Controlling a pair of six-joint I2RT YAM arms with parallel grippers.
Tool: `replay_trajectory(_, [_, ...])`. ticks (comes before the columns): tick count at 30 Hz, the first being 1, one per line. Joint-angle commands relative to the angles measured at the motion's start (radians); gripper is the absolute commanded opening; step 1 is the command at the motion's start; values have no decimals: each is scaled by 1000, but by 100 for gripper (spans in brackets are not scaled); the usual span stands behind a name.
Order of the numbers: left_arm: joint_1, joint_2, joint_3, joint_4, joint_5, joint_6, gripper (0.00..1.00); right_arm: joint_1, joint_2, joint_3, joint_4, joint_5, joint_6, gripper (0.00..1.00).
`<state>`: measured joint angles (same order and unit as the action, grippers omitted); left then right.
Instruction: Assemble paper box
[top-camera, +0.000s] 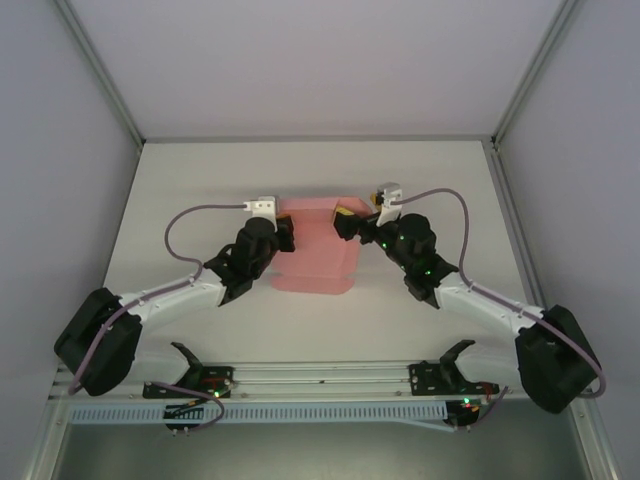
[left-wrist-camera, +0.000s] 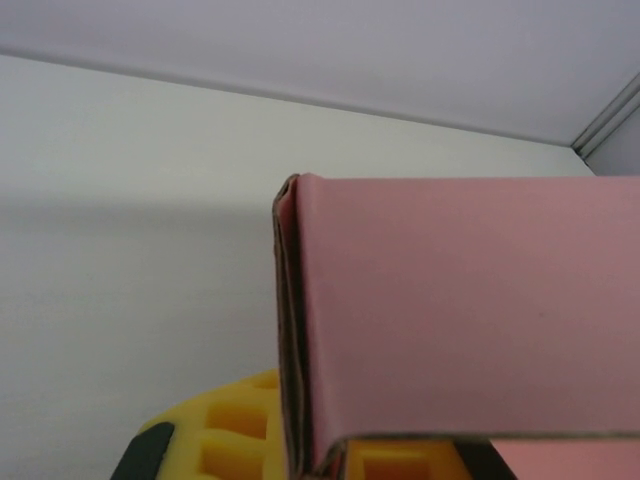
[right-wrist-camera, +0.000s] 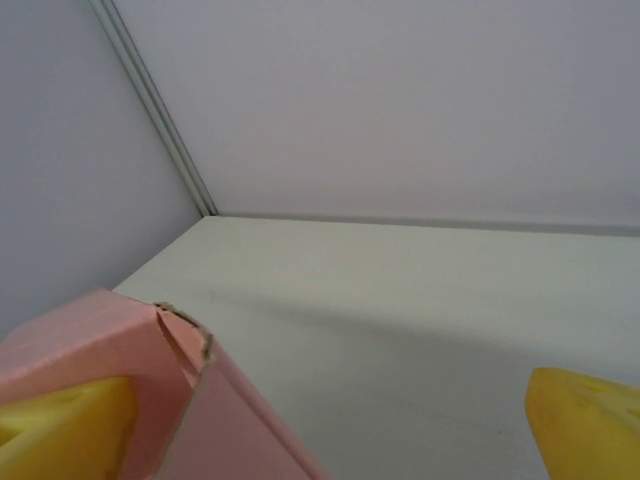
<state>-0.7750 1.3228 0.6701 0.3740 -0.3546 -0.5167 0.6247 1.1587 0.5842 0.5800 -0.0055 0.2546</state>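
Observation:
The paper box (top-camera: 318, 255) is pink and partly folded, held up above the middle of the table between my two arms. My left gripper (top-camera: 285, 232) is at its far left corner. In the left wrist view, the left gripper (left-wrist-camera: 305, 450) is shut on the doubled side wall of the paper box (left-wrist-camera: 460, 300), with yellow fingers (left-wrist-camera: 220, 430) on either side of the wall. My right gripper (top-camera: 345, 222) is at the far right corner. In the right wrist view, the right gripper (right-wrist-camera: 325, 440) stands wide open. Its left finger (right-wrist-camera: 60, 430) lies against the box's torn corner (right-wrist-camera: 90, 345).
The white table (top-camera: 200, 180) is enclosed by pale walls on the left, right and far sides. A metal rail (top-camera: 320, 375) with the arm mounts runs along the near edge. Bare tabletop lies beyond the box.

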Motion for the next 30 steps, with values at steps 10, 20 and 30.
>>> replay_trajectory(10, [4,-29,21,-53,-64,16,0,4,-312,22,-683,139,-20,100])
replay_trajectory(20, [6,-48,19,-76,-67,19,0,-29,-201,-4,-639,214,-32,100])
replay_trajectory(30, [6,-62,8,-75,-58,25,0,-50,-126,-10,-448,167,-47,100])
